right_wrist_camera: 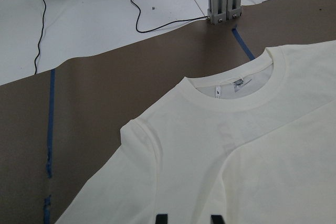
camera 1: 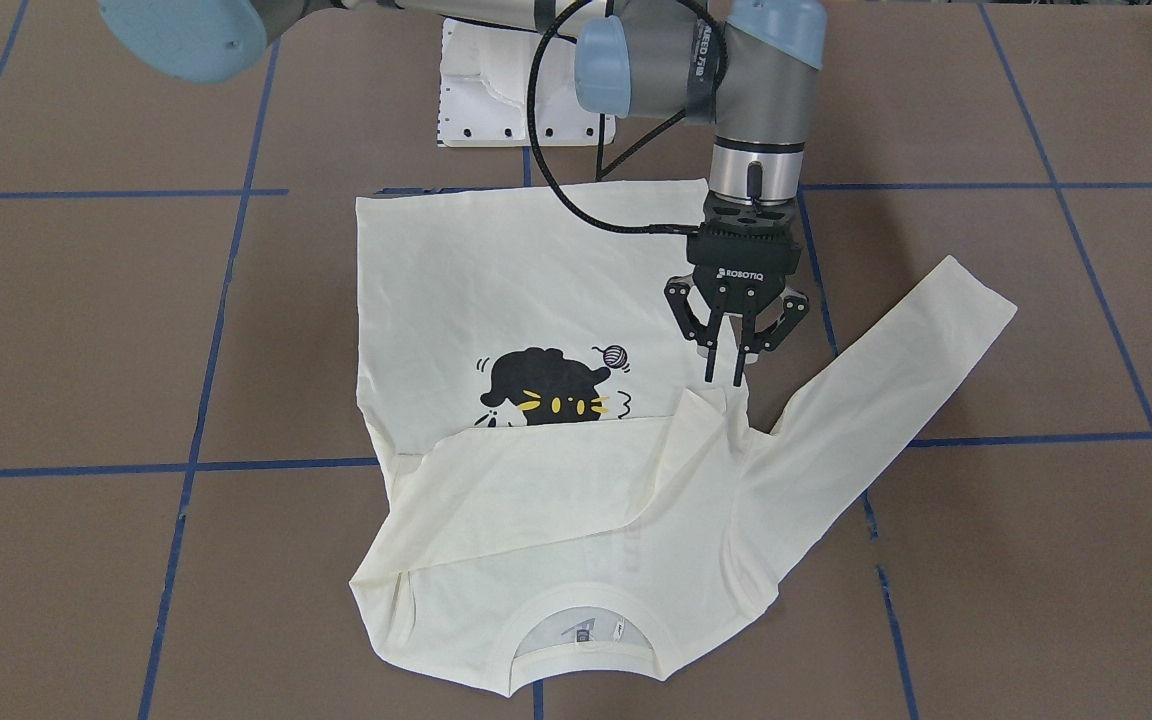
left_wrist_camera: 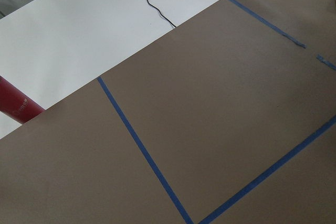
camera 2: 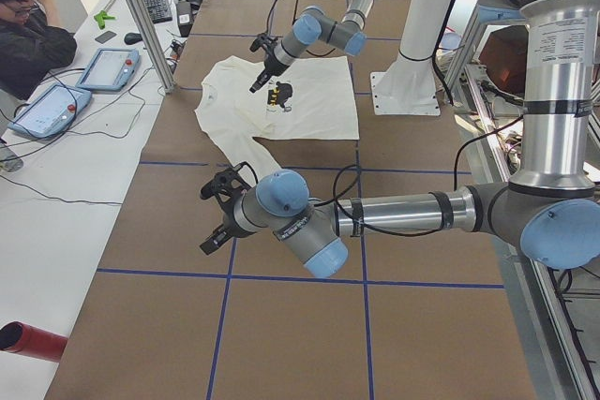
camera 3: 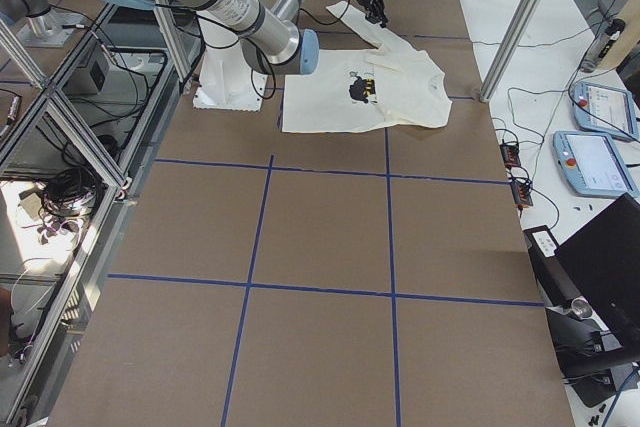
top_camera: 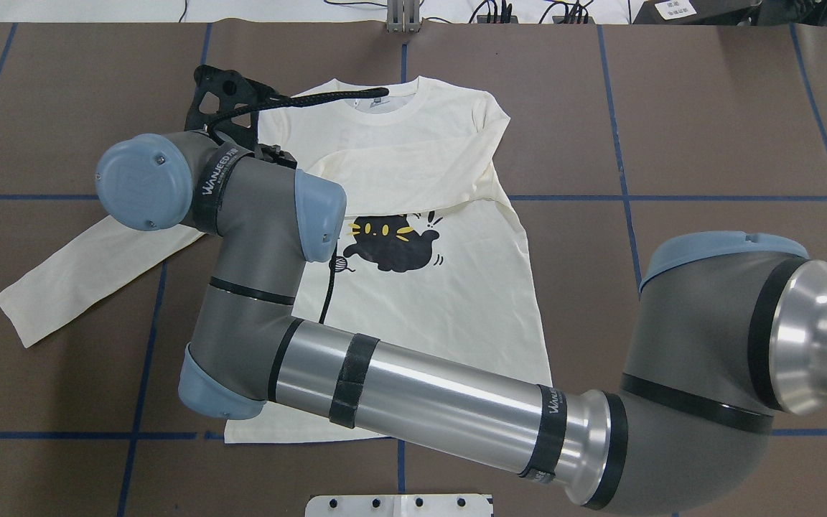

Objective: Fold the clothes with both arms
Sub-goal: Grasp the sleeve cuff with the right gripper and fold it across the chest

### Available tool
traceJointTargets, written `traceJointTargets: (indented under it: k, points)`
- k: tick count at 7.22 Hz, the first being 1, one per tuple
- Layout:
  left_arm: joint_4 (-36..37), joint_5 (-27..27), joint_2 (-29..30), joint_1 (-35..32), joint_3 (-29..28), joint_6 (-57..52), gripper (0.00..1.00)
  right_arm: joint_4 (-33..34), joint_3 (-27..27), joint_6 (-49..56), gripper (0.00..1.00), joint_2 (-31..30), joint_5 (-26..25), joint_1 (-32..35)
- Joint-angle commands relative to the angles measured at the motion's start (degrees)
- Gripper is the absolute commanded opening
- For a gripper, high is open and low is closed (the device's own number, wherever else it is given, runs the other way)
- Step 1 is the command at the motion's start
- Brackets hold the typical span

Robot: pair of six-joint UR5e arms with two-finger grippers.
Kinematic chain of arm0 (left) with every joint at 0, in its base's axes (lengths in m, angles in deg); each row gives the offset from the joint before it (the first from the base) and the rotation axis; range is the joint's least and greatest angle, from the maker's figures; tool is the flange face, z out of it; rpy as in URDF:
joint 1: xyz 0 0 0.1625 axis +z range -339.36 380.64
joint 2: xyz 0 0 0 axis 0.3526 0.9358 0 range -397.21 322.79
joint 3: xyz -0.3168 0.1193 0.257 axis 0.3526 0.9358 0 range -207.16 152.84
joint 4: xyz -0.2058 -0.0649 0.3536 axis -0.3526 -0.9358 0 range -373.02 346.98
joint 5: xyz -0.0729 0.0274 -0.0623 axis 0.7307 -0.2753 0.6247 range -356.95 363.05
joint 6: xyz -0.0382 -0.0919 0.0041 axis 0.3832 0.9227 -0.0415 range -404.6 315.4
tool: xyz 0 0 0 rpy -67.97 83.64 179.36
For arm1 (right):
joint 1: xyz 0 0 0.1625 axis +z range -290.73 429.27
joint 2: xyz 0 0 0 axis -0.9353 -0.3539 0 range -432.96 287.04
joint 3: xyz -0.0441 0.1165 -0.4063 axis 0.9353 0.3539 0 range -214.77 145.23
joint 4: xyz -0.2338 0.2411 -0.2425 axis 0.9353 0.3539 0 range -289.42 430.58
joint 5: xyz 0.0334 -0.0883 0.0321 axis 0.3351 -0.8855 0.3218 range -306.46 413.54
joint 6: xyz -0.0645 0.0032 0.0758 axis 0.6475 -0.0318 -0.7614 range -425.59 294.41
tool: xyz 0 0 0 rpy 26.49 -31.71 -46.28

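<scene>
A cream long-sleeved shirt (camera 1: 496, 270) lies flat, print side up, on the brown desk (camera 1: 86, 330), which is marked off by blue tape lines (camera 1: 136, 469). Its ribbed collar (camera 1: 581, 655) faces the operators' side and its hem faces the robot's base. The folded sleeve (camera 1: 536, 490) crosses the chest just below the black cat print (camera 1: 546, 385). The outstretched sleeve (camera 1: 896, 360) runs diagonally onto bare desk.

The right arm (top_camera: 421, 388) reaches across the garment. The right hand (camera 1: 724, 380) points down at a slant beside the folded sleeve's end, its two fingers a narrow gap apart and gripping nothing. Whether the tips touch the cloth cannot be told.

The left hand (camera 2: 214, 214) hangs over bare desk well apart from the shirt. It shows only in the side view, so how far it is open cannot be told. A person (camera 2: 33, 44) sits at a white side table.
</scene>
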State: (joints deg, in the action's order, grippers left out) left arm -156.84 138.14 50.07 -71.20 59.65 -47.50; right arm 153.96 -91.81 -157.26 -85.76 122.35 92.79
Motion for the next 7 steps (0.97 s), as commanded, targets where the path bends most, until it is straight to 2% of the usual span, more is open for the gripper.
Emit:
traceJointTargets:
  k: [1,3,4,5,6,7]
  points:
    - [-0.06,-0.09,0.08,0.00,-0.58,0.00,1.00,0.29,0.09,-0.01,1.00,1.45,8.29,3.44]
    - [-0.49,0.00,0.52,0.09,-0.67,1.75,1.00,3.17,-0.61,2.26,1.00,0.58,17.54,9.68]
    - [-0.93,0.00,0.61,0.09,-0.32,2.28,1.00,6.58,-4.09,7.94,1.00,-2.21,22.55,12.84]
    - [-6.50,0.35,0.18,0.61,-0.49,2.20,1.00,8.44,-10.57,15.39,1.00,-7.80,28.25,16.35]
    - [-7.95,1.05,0.35,6.27,-0.32,3.94,1.00,10.12,-17.51,22.86,1.00,-13.78,32.92,19.96]
    - [-8.14,0.97,0.44,9.03,-0.23,8.13,1.00,13.44,-25.58,30.42,1.00,-20.19,36.10,23.39]
